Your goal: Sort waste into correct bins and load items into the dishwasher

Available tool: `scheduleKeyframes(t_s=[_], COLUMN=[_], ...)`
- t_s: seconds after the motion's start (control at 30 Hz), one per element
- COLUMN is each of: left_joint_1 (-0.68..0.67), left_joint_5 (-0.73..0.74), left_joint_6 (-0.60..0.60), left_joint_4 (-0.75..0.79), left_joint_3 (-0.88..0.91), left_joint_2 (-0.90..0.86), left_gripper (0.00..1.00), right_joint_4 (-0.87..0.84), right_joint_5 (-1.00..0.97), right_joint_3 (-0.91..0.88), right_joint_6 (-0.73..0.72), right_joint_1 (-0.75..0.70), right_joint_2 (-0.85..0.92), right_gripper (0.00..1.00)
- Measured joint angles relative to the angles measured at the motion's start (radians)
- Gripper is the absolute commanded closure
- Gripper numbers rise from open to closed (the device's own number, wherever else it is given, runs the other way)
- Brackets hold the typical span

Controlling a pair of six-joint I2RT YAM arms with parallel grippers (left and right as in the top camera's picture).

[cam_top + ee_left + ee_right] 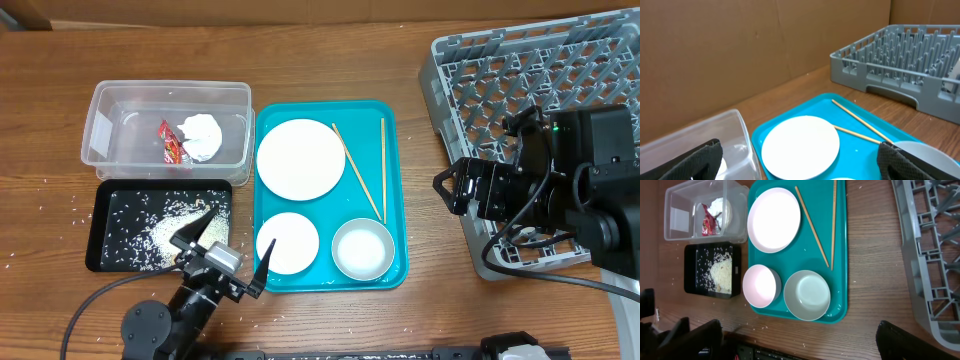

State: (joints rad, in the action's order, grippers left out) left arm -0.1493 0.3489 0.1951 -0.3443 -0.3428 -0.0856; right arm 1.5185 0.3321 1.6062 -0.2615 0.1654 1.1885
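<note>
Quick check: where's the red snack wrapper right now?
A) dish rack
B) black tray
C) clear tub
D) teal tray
C: the red wrapper lies inside the clear tub beside the white paper wad; the black tray holds only rice.

**No legible writing**

No word, number, brand or sign can be read in any view. The red snack wrapper (172, 142) in the clear tub (97, 125) carries some print, but it is too small and crumpled to make out.
</note>
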Motion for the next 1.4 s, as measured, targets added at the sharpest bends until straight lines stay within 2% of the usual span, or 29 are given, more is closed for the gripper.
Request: scheduleKeyframes(t_s=[0.13, 0.53, 1.13, 1.23, 1.3, 1.4], left_joint_1=[0.008, 0.008, 0.008, 0.008, 0.008, 0.008], left_joint_5=[0.015, 0.019, 0.019, 0.019, 0.019, 0.019], left_joint_6=[0.002, 0.016, 0.018, 0.018, 0.018, 0.018], left_joint_4=[0.008, 0.046, 0.061, 0.061, 0.061, 0.061], left_joint_3=[0.072, 0.241, 0.249, 0.249, 0.249, 0.249], left_joint_2=[0.068, 0.070, 0.070, 0.070, 0.070, 0.070], left_gripper=[0.00, 0.00, 0.00, 0.00, 0.00, 0.00], right_joint_4=[0.000, 0.000, -0.003, -0.067, -0.135, -0.160], right_joint_5=[0.000, 0.000, 0.002, 0.024, 0.062, 0.109], right_joint_3=[0.000, 0.000, 0.000, -0.001, -0.001, -0.001], right_joint_6=[0.000, 0.000, 0.000, -0.002, 0.000, -0.005], right_joint_1=[0.000, 0.000, 0.000, 0.000, 0.000, 0.013], right_joint_2=[0.000, 0.000, 0.000, 0.000, 0.000, 0.002], right_gripper=[0.00, 0.00, 0.00, 0.00, 0.11, 0.15])
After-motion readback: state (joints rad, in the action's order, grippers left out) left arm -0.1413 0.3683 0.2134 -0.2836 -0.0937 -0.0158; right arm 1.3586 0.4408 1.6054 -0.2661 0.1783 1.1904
